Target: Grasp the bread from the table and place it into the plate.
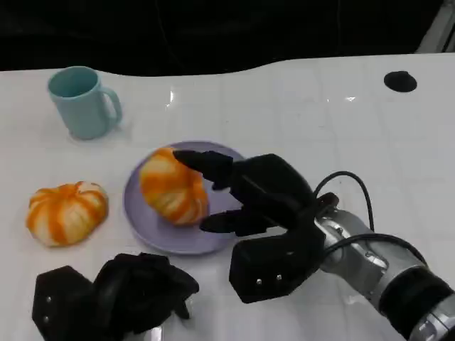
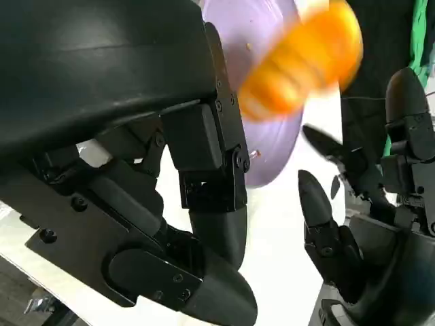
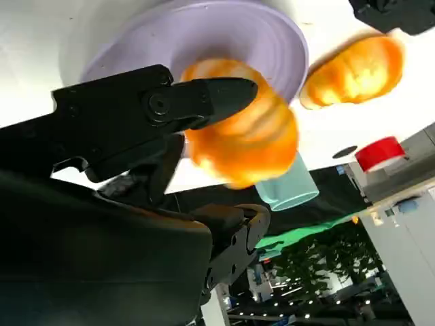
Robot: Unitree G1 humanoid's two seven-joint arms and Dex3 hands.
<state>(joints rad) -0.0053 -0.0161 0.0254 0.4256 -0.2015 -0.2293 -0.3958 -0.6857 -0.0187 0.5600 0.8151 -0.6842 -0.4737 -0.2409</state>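
An orange-and-white bread [image 1: 173,186] is falling onto the lavender plate [image 1: 178,241], blurred in both wrist views [image 2: 299,61] [image 3: 241,139]. My right hand [image 1: 249,195] reaches over the plate's right side. Its fingers are spread, one above the bread's top and one by its lower right, and I see no firm grip. The left wrist view shows that hand [image 2: 367,204] beside the plate [image 2: 272,156]. A second bread [image 1: 67,212] sits on the table left of the plate [image 3: 353,71]. My left hand [image 1: 117,295] hovers near the front edge with its fingers curled and nothing in it.
A light blue mug [image 1: 84,101] stands at the back left of the white table [image 1: 320,121]. A small black disc [image 1: 400,81] lies at the back right. The table's far edge meets a dark background.
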